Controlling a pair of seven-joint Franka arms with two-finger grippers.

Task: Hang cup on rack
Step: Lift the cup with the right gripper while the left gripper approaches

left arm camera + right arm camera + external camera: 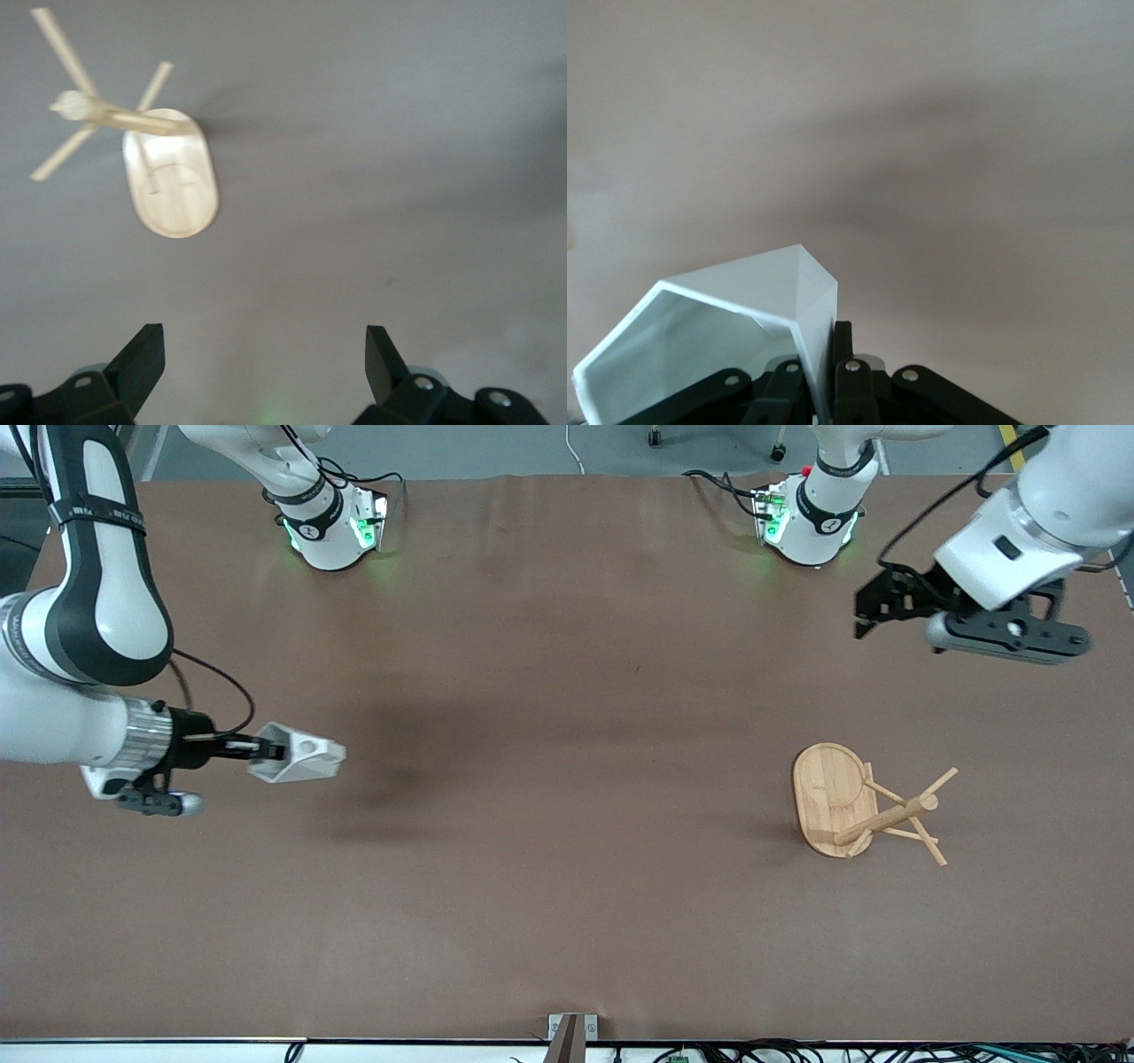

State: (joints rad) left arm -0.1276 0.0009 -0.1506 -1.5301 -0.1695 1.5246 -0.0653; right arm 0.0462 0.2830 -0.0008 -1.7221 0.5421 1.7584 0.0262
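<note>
- White faceted cup [297,754] at the left-middle of the front view, held up over the brown table [549,779], lying on its side, open mouth turned toward the left of that frame.
- Clamped by the right gripper [252,750], fingers pressed together on the cup's wall at the rim; in the right wrist view, cup [718,341] filling the lower left, black fingers [842,350] pinching its edge at the bottom centre.
- Right arm entering from the left edge of the front view.
- Bamboo-coloured rack [864,806] at the right-middle of the front view, toward the left arm's end of the table, well apart from the cup; oval base seen face-on, post and thin pegs splayed toward the right of the frame.
- Same rack [146,150] in the upper left of the left wrist view.
- Left gripper [864,618] at the upper right of the front view, up in the air over bare table, fingers spread wide apart, nothing between them; moving.
</note>
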